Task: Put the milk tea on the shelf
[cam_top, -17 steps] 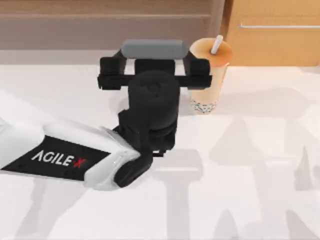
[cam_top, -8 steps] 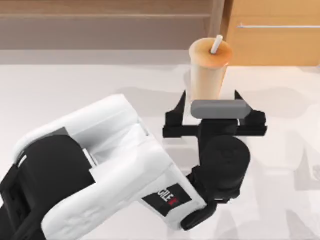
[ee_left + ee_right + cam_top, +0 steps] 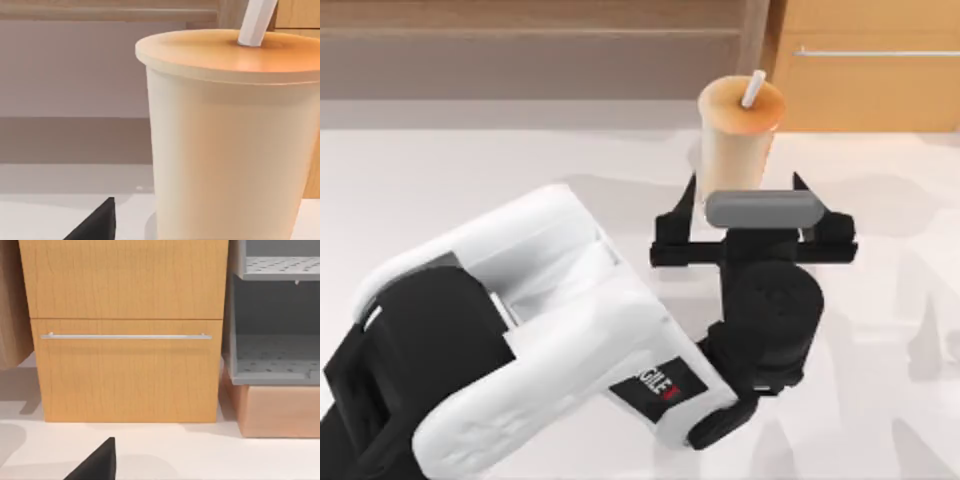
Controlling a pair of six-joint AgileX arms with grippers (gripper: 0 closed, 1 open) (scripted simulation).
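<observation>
Just in front of the shelf [image 3: 530, 45], the milk tea [image 3: 738, 135] stands upright on the table. The left gripper [image 3: 752, 205] brackets its base, 2 fingers spread, gripping nothing (approach step); next, close squarely, then lift.

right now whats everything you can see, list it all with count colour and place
milk tea: one, pale orange-beige, white straw, back of the table, upright
shelf: one, brown board, along the back at the top view's left
cabinet: one, orange wood, silver bar handle, back right
grey rack: one, beside the cabinet
table: one, white
left claw: black, open, fingers either side of the milk tea, not touching it
right claw: black, facing the cabinet
</observation>
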